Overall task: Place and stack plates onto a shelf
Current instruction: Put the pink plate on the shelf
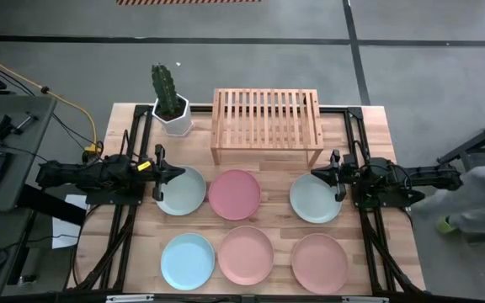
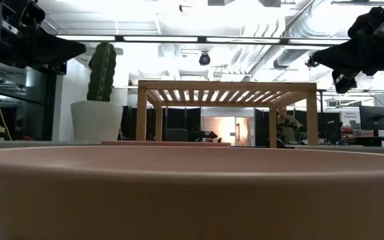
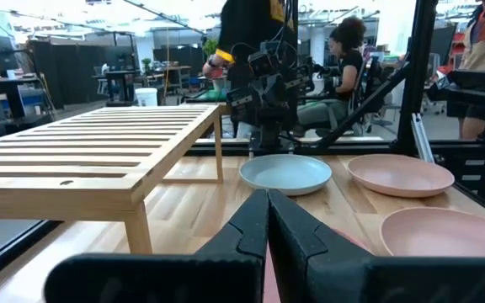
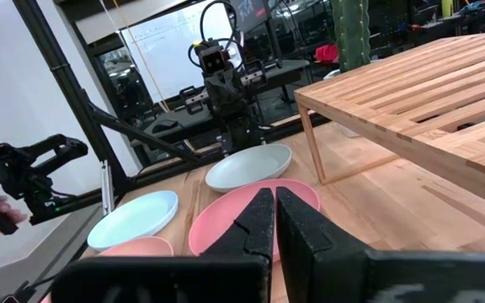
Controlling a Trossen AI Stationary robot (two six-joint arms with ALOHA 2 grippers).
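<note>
High view: six plates are lying untouched on the bench (image 1: 141, 118) before the empty shelf (image 1: 267, 124).
Left gripper (image 1: 165, 172) and right gripper (image 1: 320, 174) are hovering, jaws clenched, beside the mint plates (image 1: 181, 190); a clenched descent is risking shoving plates.

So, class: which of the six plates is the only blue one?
The light blue plate, front row, nearest the left arm's side; the others are pink or mint green.
</note>
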